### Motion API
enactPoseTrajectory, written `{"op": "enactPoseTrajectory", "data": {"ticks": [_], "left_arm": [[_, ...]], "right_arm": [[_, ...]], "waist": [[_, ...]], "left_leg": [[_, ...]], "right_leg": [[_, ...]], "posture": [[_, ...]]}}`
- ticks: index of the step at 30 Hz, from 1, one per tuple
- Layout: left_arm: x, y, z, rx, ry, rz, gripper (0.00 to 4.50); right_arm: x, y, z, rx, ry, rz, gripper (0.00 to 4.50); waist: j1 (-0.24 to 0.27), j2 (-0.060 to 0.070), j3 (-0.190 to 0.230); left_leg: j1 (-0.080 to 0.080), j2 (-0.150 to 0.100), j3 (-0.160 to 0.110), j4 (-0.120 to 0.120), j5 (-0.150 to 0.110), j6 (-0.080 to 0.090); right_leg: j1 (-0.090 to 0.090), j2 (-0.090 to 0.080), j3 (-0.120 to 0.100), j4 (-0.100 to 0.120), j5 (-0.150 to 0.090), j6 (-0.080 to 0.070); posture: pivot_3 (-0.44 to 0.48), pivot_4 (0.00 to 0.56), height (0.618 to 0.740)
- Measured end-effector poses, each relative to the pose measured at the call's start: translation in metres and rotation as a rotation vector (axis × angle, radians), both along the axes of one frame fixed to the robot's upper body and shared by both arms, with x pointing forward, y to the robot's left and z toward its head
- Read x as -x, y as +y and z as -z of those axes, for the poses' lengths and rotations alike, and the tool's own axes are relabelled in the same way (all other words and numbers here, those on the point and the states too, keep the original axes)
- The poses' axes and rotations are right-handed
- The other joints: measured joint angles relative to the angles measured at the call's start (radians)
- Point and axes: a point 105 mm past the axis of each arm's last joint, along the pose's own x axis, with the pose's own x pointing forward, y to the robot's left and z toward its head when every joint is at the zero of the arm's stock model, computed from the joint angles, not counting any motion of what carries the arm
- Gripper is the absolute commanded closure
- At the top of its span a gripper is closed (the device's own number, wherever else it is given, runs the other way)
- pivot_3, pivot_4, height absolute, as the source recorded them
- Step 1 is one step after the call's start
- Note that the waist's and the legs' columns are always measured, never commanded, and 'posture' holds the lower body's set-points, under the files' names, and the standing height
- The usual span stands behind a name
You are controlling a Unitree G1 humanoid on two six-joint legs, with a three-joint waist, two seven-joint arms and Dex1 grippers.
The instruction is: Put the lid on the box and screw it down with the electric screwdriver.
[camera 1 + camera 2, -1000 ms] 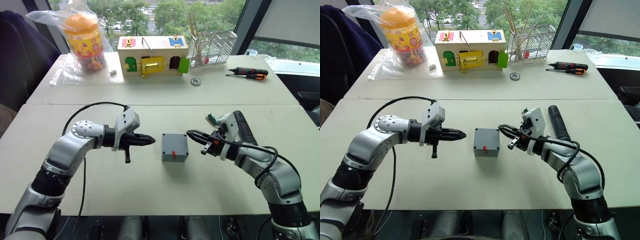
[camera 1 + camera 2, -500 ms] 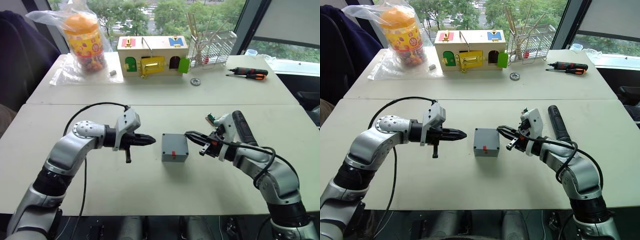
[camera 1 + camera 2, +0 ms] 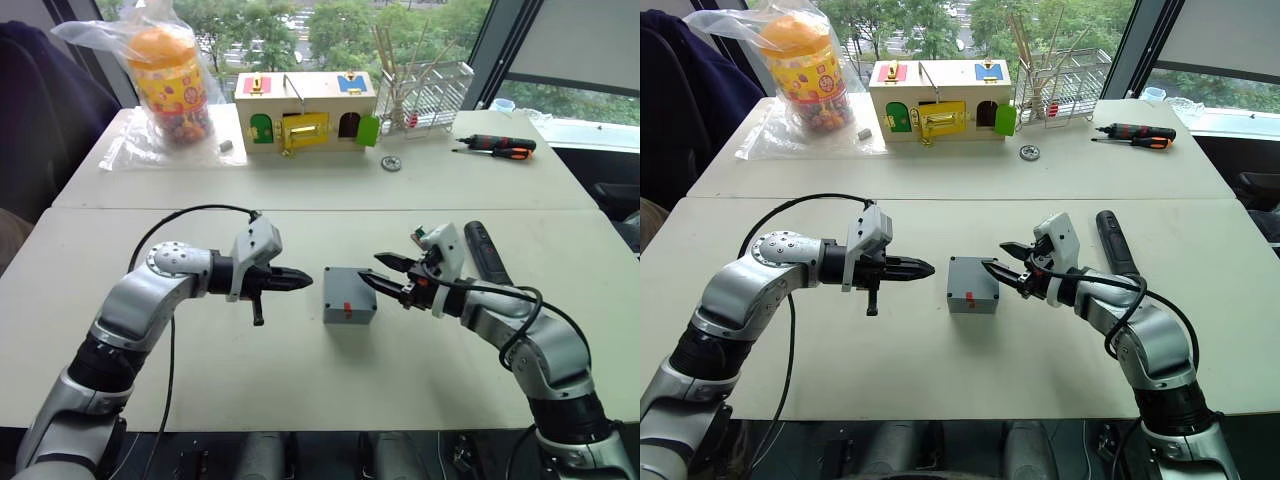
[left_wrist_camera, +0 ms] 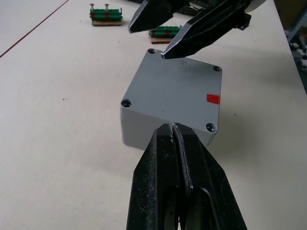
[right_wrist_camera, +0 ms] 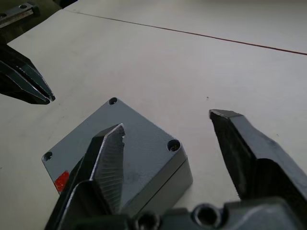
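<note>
The right claw (image 3: 998,262) is spread, its tips over the near edge of the box (image 3: 972,285). The left claw (image 3: 308,281), pressed together, points at the box's opposite side.

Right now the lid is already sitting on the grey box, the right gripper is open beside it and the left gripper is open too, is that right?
Not quite. The left gripper is shut: the left wrist view shows its two black fingers pressed together, pointing at the grey box. The rest holds: the lid sits on the box, and the right gripper is open beside it.
</note>
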Motion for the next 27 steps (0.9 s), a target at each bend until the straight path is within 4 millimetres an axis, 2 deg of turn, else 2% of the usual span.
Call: {"op": "enactPoseTrajectory", "data": {"ticks": [2,5,7,9,12,15,18,20,23,27], "left_arm": [[0.0,-0.002,-0.001,0.014,0.001,0.001,4.5],[0.001,-0.007,-0.008,0.069,0.012,0.014,4.5],[-0.001,-0.011,-0.019,0.103,0.002,0.025,4.5],[0.0,-0.012,-0.028,0.114,-0.024,0.04,4.5],[0.007,-0.018,-0.036,0.105,-0.059,0.099,4.5],[0.014,-0.021,-0.038,0.093,-0.081,0.142,4.5],[0.02,-0.026,-0.037,0.071,-0.109,0.188,4.5],[0.021,-0.027,-0.037,0.065,-0.126,0.188,4.5],[0.023,-0.031,-0.035,0.071,-0.136,0.182,4.5],[0.023,-0.03,-0.027,0.07,-0.118,0.151,4.5]], "right_arm": [[-0.003,-0.012,-0.008,-0.03,0.004,0.058,1.1],[-0.009,-0.041,-0.036,-0.045,-0.029,0.158,1.1],[-0.012,-0.067,-0.06,-0.002,-0.069,0.228,0.48],[-0.013,-0.096,-0.077,0.087,-0.071,0.294,0.02],[-0.01,-0.154,-0.09,0.265,0.061,0.445,0.02],[-0.001,-0.179,-0.079,0.345,0.236,0.483,0.02],[0.011,-0.186,-0.045,0.353,0.487,0.45,0.02],[0.014,-0.187,-0.031,0.341,0.571,0.434,0.02],[0.008,-0.19,-0.017,0.303,0.654,0.432,0.02],[-0.005,-0.192,-0.008,0.279,0.698,0.439,0.02]], "waist": [[0.001,0.0,0.0],[0.001,0.0,0.0],[0.001,0.0,0.0],[0.001,0.001,0.001],[-0.001,0.001,0.001],[-0.004,0.001,0.001],[-0.007,0.001,0.001],[-0.006,0.002,0.001],[-0.006,0.002,0.002],[-0.003,0.003,0.002]], "left_leg": [[0.0,0.0,0.0,0.0,0.0,0.0],[0.0,0.0,0.0,0.001,0.0,0.0],[0.0,0.0,0.0,0.0,0.0,0.0],[0.0,0.0,0.0,0.0,0.0,0.0],[0.0,0.0,0.001,-0.001,0.0,0.001],[0.0,0.0,0.001,-0.001,0.0,0.001],[0.0,0.0,0.002,0.0,0.0,0.001],[0.0,0.0,0.002,0.0,-0.001,0.001],[0.0,0.0,0.002,0.0,-0.001,0.001],[0.0,0.0,0.002,0.0,-0.001,0.001]], "right_leg": [[0.0,0.0,0.0,0.0,0.0,0.0],[0.0,-0.001,0.0,0.0,0.0,0.0],[0.0,-0.001,0.0,0.0,0.0,0.0],[0.0,-0.001,0.0,-0.001,0.0,0.0],[0.0,-0.001,0.0,-0.001,0.0,0.0],[0.0,-0.001,0.0,-0.001,0.0,0.0],[0.0,-0.001,0.001,-0.001,0.0,-0.001],[-0.001,-0.002,0.001,-0.001,0.0,-0.001],[-0.001,-0.002,0.001,-0.002,0.0,0.0],[-0.001,-0.002,0.001,-0.001,0.0,0.0]], "posture": [[0.0,0.15,0.711],[0.0,0.15,0.711],[0.0,0.15,0.711],[0.0,0.15,0.711],[0.0,0.15,0.711],[0.0,0.15,0.711],[0.0,0.15,0.711],[0.0,0.15,0.711],[0.0,0.15,0.711],[0.0,0.15,0.711]]}}
